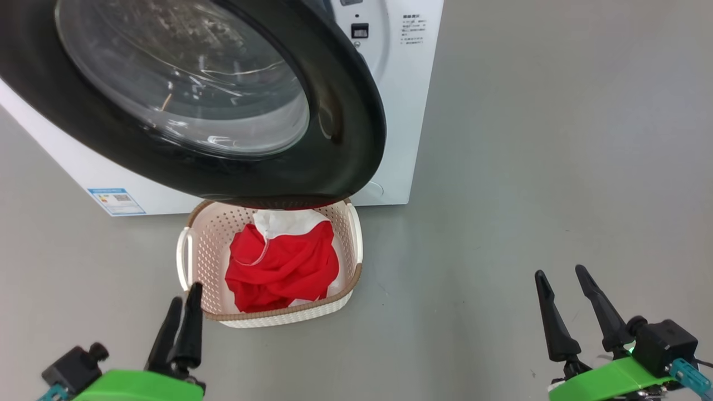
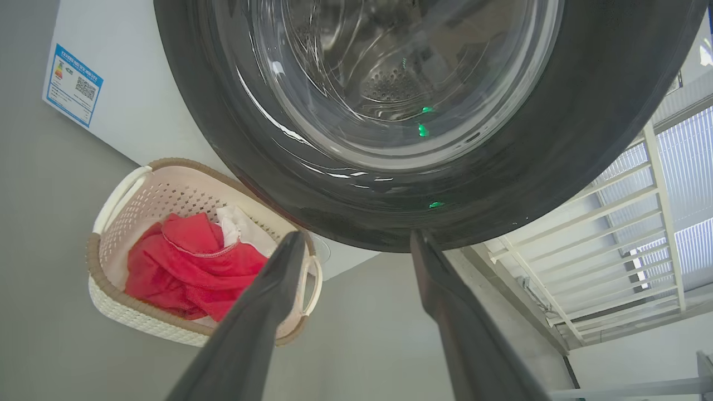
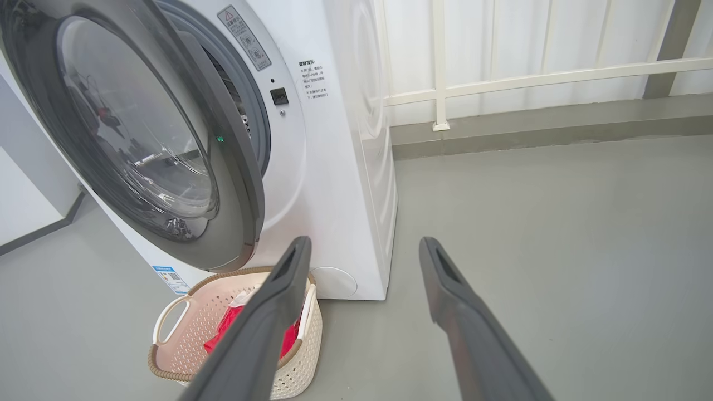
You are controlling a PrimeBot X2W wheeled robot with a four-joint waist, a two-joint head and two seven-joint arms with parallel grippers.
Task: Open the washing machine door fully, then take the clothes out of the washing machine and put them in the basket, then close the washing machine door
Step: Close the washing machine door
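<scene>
Fingers (image 1: 192,317) of your left end effector (image 1: 186,293) are standing spread and gripping nothing, raised in front of the door, higher than the basket (image 1: 207,262). The clothes (image 1: 284,267) are lying bunched inside that basket, red with a white panel toward the back. Being soft and light, they are needing no further handling, by my reading.

The washing machine door (image 1: 189,94) is hanging swung out above the basket's rear rim, so closing it is looking like the outstanding step. You are dealing with a rigid, hinged, probably weighty part. Its black rim (image 1: 348,128) is looking glossy and likely slippery, and its glass bowl (image 1: 223,111) is bulging and fragile. Be pushing flat on the rim near its free right edge, not on the glass. I cannot tell whether the lower rim is clearing the basket, so it may be catching there.

The washing machine (image 1: 401,111) is standing behind. Your right end effector (image 1: 560,271) is hovering wide apart and empty over the floor (image 1: 529,167), well apart from the door.
</scene>
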